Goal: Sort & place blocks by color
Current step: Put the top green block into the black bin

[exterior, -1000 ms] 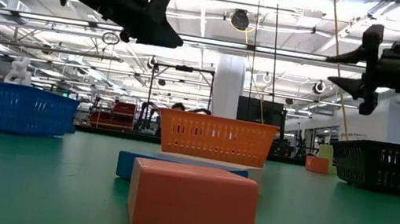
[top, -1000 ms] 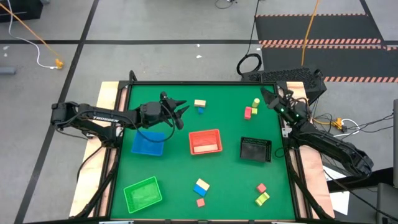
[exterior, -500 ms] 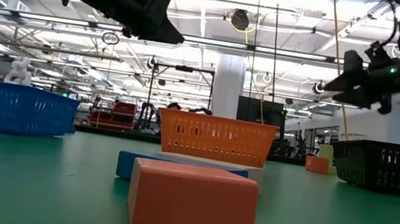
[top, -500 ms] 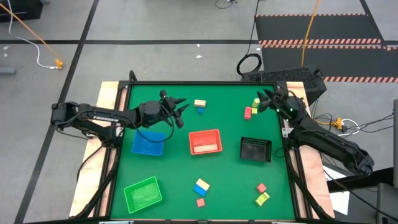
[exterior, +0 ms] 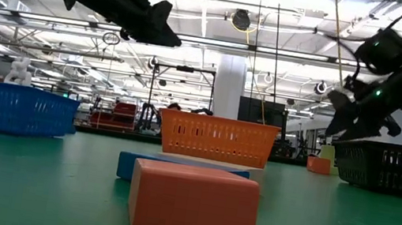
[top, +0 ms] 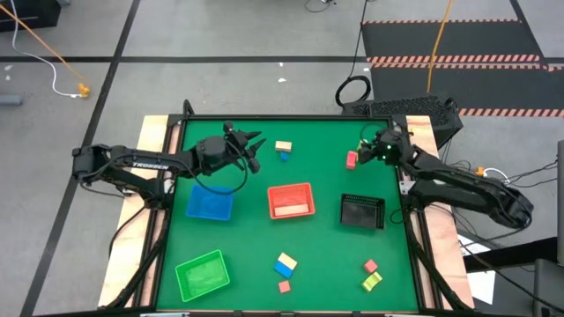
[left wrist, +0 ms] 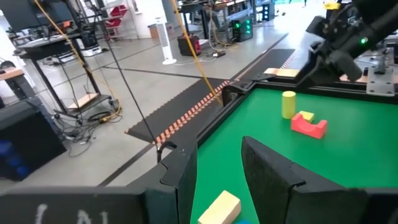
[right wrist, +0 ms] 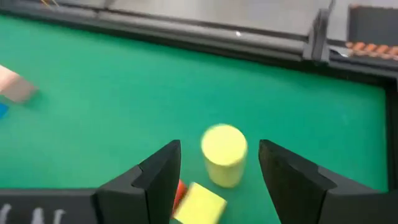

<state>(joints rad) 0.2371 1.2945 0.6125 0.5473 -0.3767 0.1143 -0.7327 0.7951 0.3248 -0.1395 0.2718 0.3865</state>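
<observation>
My right gripper (top: 368,146) is open at the table's far right. It points down over a yellow cylinder (right wrist: 224,154), which stands upright between its two fingers with a gap on each side. A yellow block (right wrist: 199,204) and a red block (top: 352,159) lie right beside the cylinder. My left gripper (top: 255,150) is open and raised, just left of a tan block (top: 283,146) and a blue block (top: 285,157). Several more small blocks (top: 285,264) lie near the table's near edge.
Four trays rest on the green table: blue (top: 210,204), red (top: 291,201), black (top: 362,211) and green (top: 203,273). The table's raised black rim (right wrist: 186,43) runs close behind the cylinder. Bare green mat lies between the far blocks.
My right gripper has turned, tipped downward and come down around the yellow cylinder. My left gripper has shifted a little toward the far edge, staying open.
</observation>
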